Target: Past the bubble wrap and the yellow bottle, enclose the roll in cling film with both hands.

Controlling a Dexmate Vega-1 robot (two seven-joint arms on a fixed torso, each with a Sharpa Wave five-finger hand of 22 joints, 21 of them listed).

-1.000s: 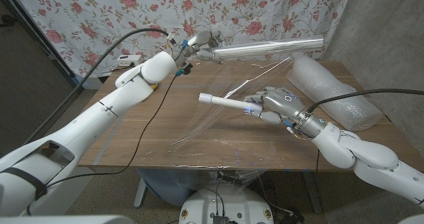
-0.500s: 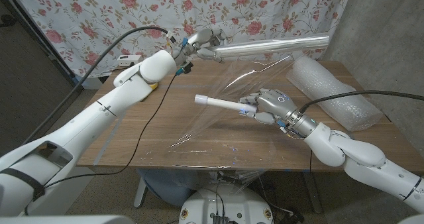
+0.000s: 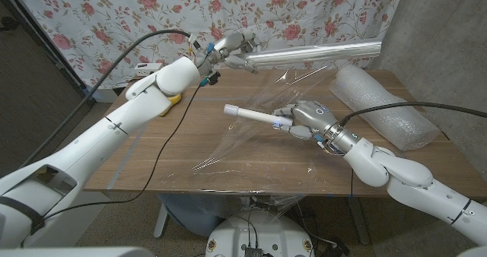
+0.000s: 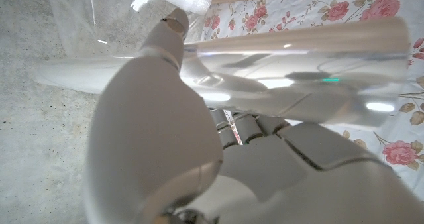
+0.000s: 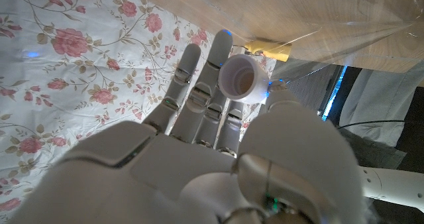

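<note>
roll (image 3: pixel 251 115) over wooden table (image 3: pixel 152 147), floral curtain (image 3: pixel 91 21) behind

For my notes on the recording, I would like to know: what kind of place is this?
Probably an improvised lab or workshop corner, not a home: a floral cloth hangs as backdrop over a bare concrete wall, and the wooden table carries only test props such as bubble wrap, with cables trailing.

Yellow bottle (image 3: pixel 174 99) mostly behind left arm (image 3: pixel 129 112)
</note>
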